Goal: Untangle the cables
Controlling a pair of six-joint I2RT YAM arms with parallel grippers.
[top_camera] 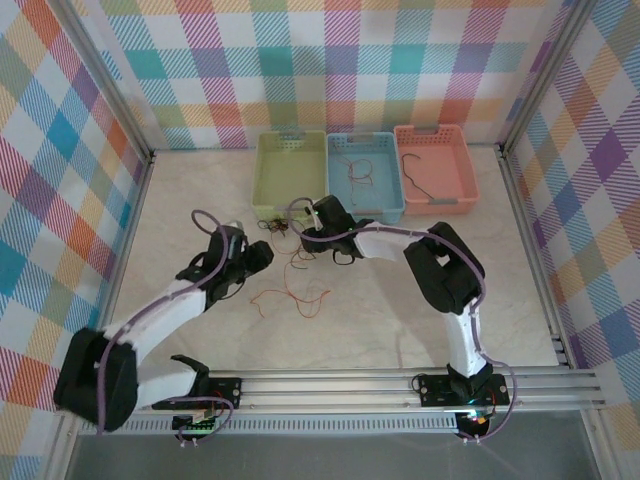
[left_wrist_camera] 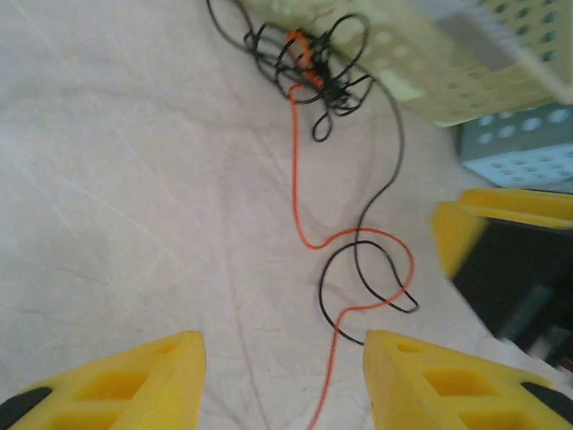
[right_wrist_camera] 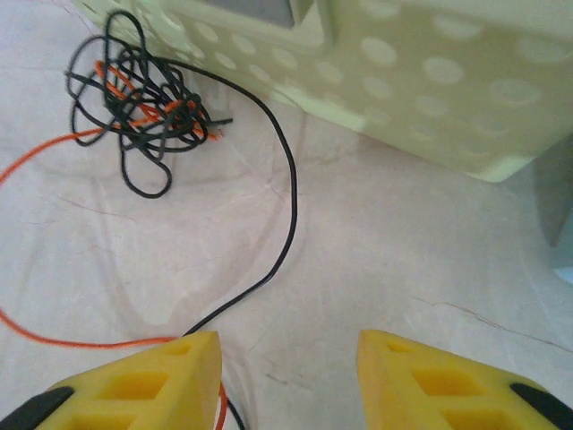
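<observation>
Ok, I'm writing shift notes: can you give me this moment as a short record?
knot: black and red cables bunched on the table beside the green basket
loose lengths: red cable, black cable trailing from it
left gripper: open, over the red cable
right gripper: open, holding nothing
blue basket, orange basket: cables inside
</observation>
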